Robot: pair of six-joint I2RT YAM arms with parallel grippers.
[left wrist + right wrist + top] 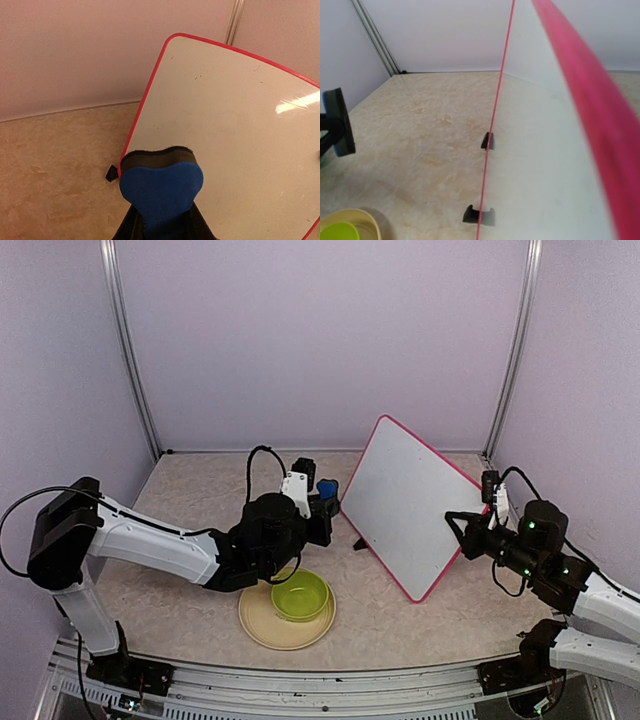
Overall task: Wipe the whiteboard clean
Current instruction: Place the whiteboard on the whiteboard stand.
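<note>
The whiteboard (405, 505) has a pink-red frame and is held tilted at mid-right, its two black feet (488, 141) on its lower left edge. Its white face (225, 135) looks wiped, with only faint specks. My left gripper (322, 500) is shut on a blue eraser (160, 192) with a black felt edge, held just off the board's lower left edge. The same eraser (340, 122) shows at the left of the right wrist view. My right gripper (468, 530) is shut on the board's right edge; its fingers are hidden in its own view behind the close pink frame (585, 100).
A green bowl (300, 595) sits on a pale yellow plate (270, 625) at the near middle, under the left forearm. Purple walls with metal corner posts (135, 370) close in the back and sides.
</note>
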